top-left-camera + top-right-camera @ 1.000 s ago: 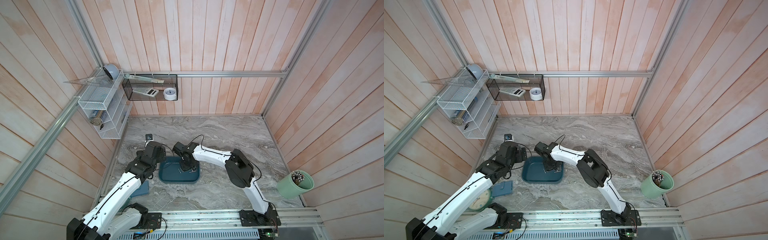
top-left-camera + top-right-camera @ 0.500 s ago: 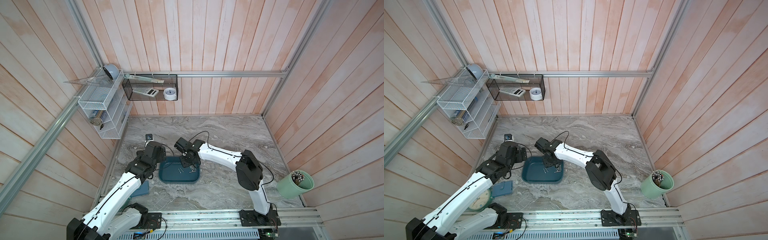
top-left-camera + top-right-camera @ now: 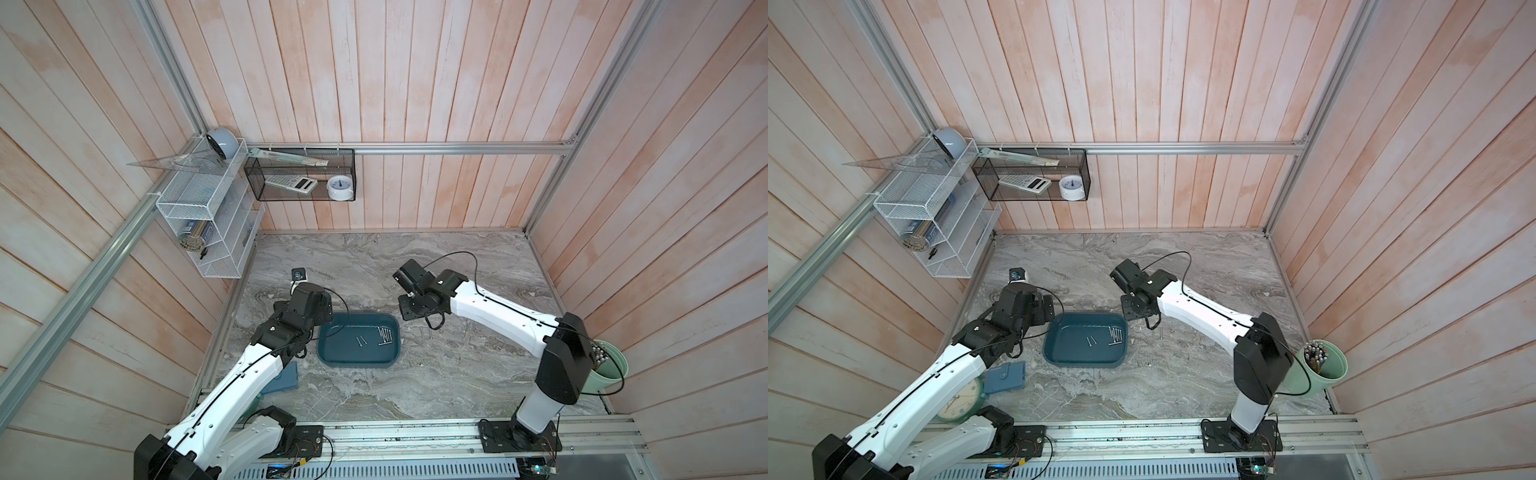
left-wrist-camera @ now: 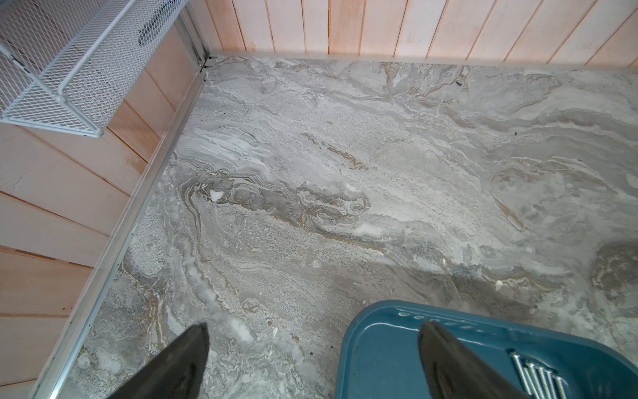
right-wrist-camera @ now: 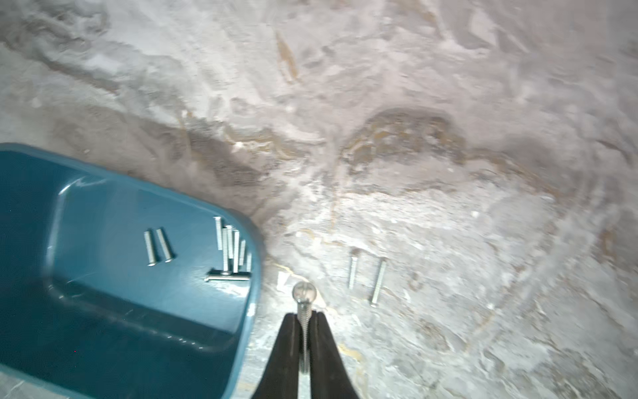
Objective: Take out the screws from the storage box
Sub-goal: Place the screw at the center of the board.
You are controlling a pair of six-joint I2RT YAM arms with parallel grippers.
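Teal storage box [image 5: 103, 311] cropped; screw [image 5: 303, 293] shaft partly hidden between pinching right fingers [image 5: 286, 352].

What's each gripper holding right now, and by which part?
Right gripper pinches one screw by its shaft, head protruding. Left gripper open, holding nothing.

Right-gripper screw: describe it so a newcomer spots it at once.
Find the dark teal storage box on the marble tabletop; just off its end nearer the right arm hangs the right gripper. It is shut on one silver screw, round head sticking out ahead of it. Unlike the two screws lying flat on the marble nearby, this one is pinched between the jaws.
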